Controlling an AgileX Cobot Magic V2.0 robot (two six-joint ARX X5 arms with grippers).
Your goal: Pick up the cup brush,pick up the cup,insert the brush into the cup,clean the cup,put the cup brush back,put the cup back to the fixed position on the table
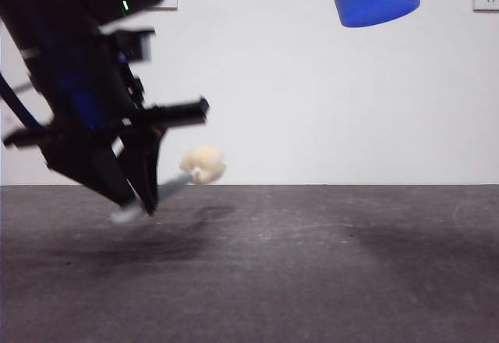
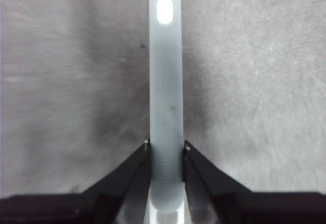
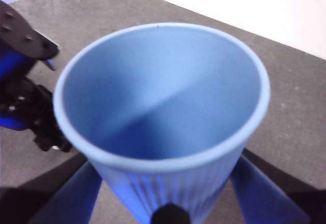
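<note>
Holding the cup brush [image 2: 166, 107] by its grey handle, the left hand [image 1: 144, 195] has both jaws clamped on the shaft near one end; the cream sponge head [image 1: 203, 164] sticks out to the side, just above the desk [image 1: 312, 265], not touching it as far as the front view shows. The right hand [image 3: 170, 203] grips the cup [image 3: 163, 107] low on its ribbed wall, jaws pressed on either side, mouth facing the wrist cam and empty; in the front view only the cup's base shows, high up and well apart from the brush.

Handling, my read: handle looks stiff, slim and smooth, so it could twist in the grip; hold near mid-shaft w/ firm pressure. Sponge is soft, will squash going in. Cup is prob. light thin plastic, flexes if squeezed hard; ribs help vs. slipping. Grip low, moderate force.
</note>
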